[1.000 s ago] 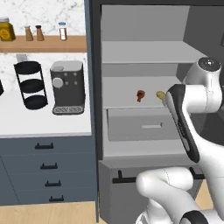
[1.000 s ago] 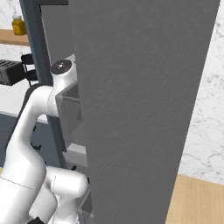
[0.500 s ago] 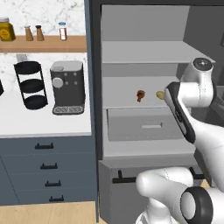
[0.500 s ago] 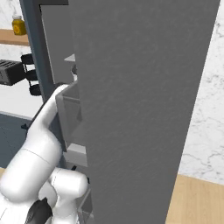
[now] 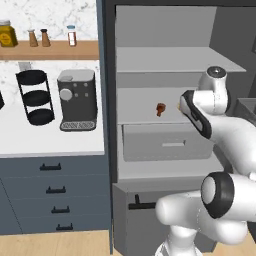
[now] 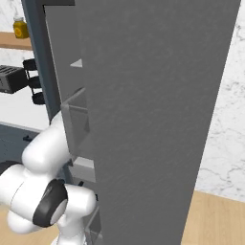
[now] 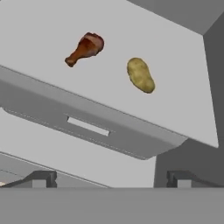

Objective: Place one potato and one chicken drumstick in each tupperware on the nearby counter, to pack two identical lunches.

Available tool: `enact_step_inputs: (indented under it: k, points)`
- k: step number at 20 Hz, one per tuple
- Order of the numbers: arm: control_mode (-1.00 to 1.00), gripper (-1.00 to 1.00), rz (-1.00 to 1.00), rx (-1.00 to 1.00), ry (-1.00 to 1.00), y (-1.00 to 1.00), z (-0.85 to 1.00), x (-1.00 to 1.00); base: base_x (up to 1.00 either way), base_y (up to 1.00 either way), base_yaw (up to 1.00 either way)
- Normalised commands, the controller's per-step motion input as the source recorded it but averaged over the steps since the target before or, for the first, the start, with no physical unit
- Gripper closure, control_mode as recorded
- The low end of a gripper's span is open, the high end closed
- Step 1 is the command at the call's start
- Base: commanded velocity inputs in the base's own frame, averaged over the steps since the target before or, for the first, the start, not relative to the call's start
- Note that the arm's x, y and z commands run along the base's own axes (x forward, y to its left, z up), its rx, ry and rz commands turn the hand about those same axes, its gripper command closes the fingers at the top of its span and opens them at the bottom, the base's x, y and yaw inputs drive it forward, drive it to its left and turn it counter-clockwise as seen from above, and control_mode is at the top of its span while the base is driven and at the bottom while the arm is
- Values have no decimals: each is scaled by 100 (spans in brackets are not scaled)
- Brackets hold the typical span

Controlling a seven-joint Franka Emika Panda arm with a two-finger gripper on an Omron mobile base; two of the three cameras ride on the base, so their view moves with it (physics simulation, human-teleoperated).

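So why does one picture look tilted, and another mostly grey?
Hand view: the camera rolls with the hand, so the shelf with the chicken drumstick and potato slants. Right base view: the flat-lit grey door stands close to the lens.

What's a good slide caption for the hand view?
Open end effector looks at a chicken drumstick and a potato lying apart on a grey shelf.

A grey shelf (image 7: 175,105) inside the open cabinet carried a chicken drumstick (image 7: 85,48) and a potato (image 7: 140,75), lying near each other but apart. A drawer front (image 7: 87,127) sat just below its edge.
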Motion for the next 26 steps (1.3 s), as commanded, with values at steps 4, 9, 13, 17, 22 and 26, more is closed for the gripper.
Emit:
enact_step_inputs:
  k: [4, 9, 13, 17, 22, 26]
  points:
    - [-100, -100, 4, 0, 5, -5, -15, 60, 0, 0, 0]
    - [-100, -100, 3, 0, 3, -17, -18, 47, 0, 0, 0]
    - [-100, -100, 0, -2, 0, -21, -23, 16, 0, 0, 0]
    - [-100, -100, 0, -3, 0, -15, -25, 17, 0, 0, 0]
    - [-100, -100, 0, -1, 0, -16, -18, 25, 0, 0, 0]
    - [-100, -100, 0, 0, 0, -16, -8, 38, 0, 0, 0]
